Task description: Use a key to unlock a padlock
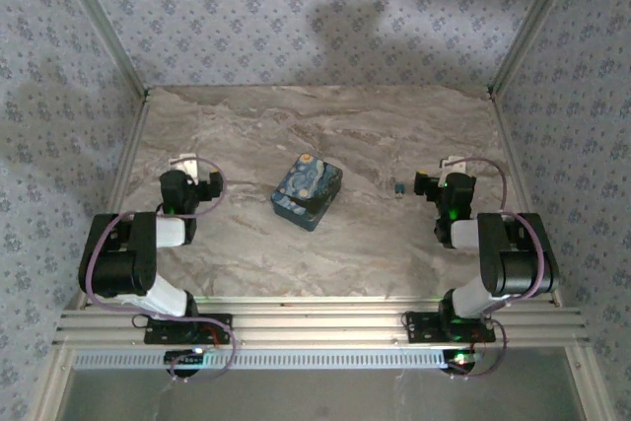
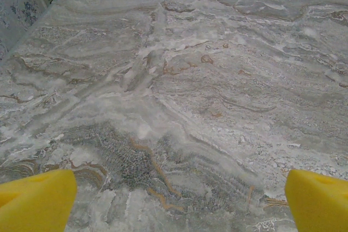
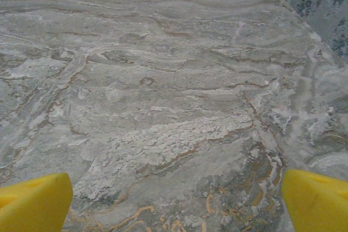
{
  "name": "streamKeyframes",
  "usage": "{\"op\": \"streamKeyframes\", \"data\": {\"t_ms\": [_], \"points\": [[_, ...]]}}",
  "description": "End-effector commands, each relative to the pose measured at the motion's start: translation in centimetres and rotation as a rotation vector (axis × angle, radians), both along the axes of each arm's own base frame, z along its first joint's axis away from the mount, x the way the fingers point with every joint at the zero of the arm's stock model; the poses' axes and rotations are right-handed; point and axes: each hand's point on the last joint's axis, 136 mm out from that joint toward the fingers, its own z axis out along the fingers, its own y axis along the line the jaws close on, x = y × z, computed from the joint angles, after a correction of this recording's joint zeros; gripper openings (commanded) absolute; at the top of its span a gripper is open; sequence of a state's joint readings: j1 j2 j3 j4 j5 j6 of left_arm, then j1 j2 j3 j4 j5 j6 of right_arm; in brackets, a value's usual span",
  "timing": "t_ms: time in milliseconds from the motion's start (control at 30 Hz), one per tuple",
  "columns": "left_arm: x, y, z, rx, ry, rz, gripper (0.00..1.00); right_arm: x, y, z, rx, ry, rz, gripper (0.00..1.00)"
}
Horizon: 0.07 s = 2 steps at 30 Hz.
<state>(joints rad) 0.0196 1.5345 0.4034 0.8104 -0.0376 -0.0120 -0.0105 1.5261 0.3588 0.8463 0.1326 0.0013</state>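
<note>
The padlock [image 1: 398, 187] is a tiny dark bluish piece lying on the marble table, just left of my right gripper [image 1: 446, 169]. I cannot make out the key; a small yellowish spot on the far top of the box [image 1: 307, 191] is too small to identify. My left gripper [image 1: 189, 165] rests at the left side of the table, well apart from the box. In the left wrist view the left gripper [image 2: 179, 205] is open, its yellow fingers [image 2: 35, 199] far apart over bare marble. The right gripper [image 3: 176, 205] is open too, yellow fingers [image 3: 315, 199] spread with nothing between.
The dark blue swirl-print box sits mid-table between the two arms. Patterned walls with metal posts [image 1: 108, 32] enclose the table on three sides. An aluminium rail [image 1: 315, 327] runs along the near edge by the arm bases.
</note>
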Motion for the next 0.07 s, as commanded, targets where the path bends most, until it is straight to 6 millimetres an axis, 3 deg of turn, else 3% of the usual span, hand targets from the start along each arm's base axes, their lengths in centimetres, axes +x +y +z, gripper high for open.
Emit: {"op": "streamKeyframes", "data": {"t_ms": [0,33], "points": [[0.33,-0.17,0.46,-0.013,-0.013,-0.008,0.98,0.61,0.32,0.64,-0.003,-0.012,0.033,1.0],[0.33,-0.21,0.44,-0.013,-0.012,-0.01,0.98,0.63,0.33,0.7,-0.002,-0.014,0.034,1.0]]}}
